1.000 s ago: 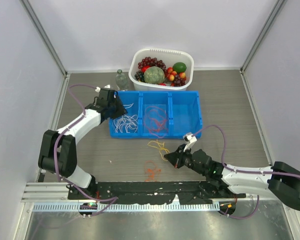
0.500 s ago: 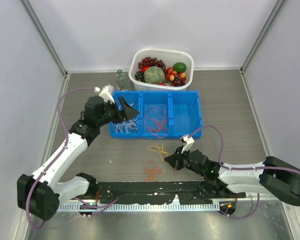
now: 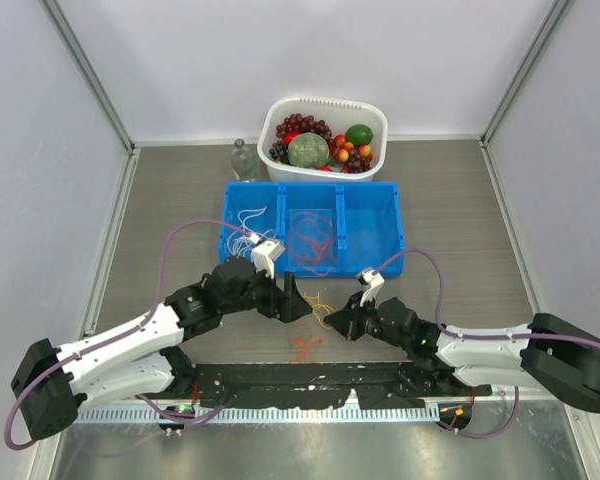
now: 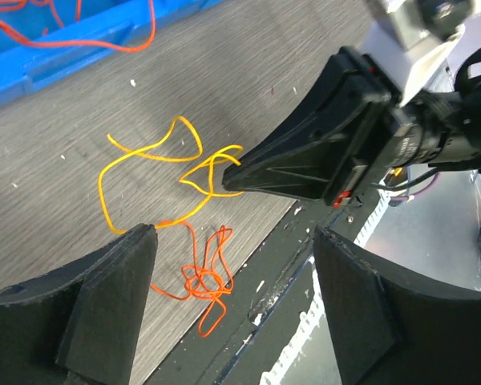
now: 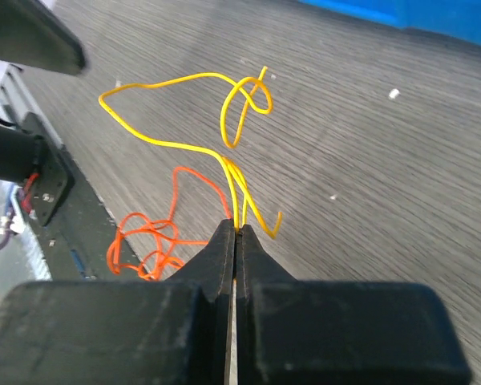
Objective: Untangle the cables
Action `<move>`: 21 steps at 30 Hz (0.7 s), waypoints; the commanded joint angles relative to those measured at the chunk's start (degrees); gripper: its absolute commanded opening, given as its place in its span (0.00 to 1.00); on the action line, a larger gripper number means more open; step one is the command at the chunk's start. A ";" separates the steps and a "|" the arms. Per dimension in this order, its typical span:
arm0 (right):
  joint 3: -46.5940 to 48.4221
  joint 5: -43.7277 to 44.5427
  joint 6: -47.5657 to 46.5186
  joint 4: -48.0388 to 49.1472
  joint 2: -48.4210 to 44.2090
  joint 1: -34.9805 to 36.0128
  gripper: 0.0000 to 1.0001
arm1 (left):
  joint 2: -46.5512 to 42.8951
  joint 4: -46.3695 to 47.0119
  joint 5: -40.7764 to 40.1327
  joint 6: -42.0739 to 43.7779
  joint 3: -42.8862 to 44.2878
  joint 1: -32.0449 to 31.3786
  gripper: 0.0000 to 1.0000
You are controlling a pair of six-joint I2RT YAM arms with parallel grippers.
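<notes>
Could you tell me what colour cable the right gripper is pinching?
Yellow cable; the right wrist view shows it best.

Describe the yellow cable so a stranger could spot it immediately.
Start at the blue tray; on the table in front of it lies a loose yellow cable. The shut right gripper pinches it. Unlike the red-orange tangle nearer the arm bases, it is yellow and openly looped.

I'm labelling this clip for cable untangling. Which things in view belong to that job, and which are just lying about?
Job: yellow cable, pinched in the shut right gripper; orange cable tangle on the table; white cables and red cables in the blue bin; open left gripper nearby.
Lying about: fruit basket; clear bottle beside it.
</notes>
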 commanded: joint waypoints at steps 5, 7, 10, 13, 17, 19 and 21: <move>1.39 -3.39 -1.72 -0.76 -9.04 0.26 0.01 | -0.56 3.14 -3.55 4.14 -0.85 -2.94 0.88; 2.36 -3.39 -2.42 -3.14 -10.88 0.18 0.01 | -0.21 3.14 -4.08 3.61 -0.85 -3.03 0.83; 3.68 -2.61 -3.04 -6.04 -13.87 0.26 0.01 | -1.17 3.23 -7.41 2.03 -1.72 -3.03 0.60; 4.73 -1.73 -3.74 -9.46 -16.24 0.17 0.01 | -3.89 2.88 -9.79 1.24 -2.43 -3.03 0.43; 7.36 3.08 -4.71 -15.87 -19.41 0.26 0.01 | -8.63 -0.19 -14.70 0.89 -2.43 -3.12 0.32; 9.21 10.36 -3.75 -22.09 -22.56 0.26 0.01 | -10.65 -2.56 -17.43 0.19 -2.34 -3.03 0.40; 11.67 20.36 -2.87 -28.59 -24.93 0.26 0.01 | -12.33 -4.59 -19.46 -0.69 -2.43 -3.03 0.56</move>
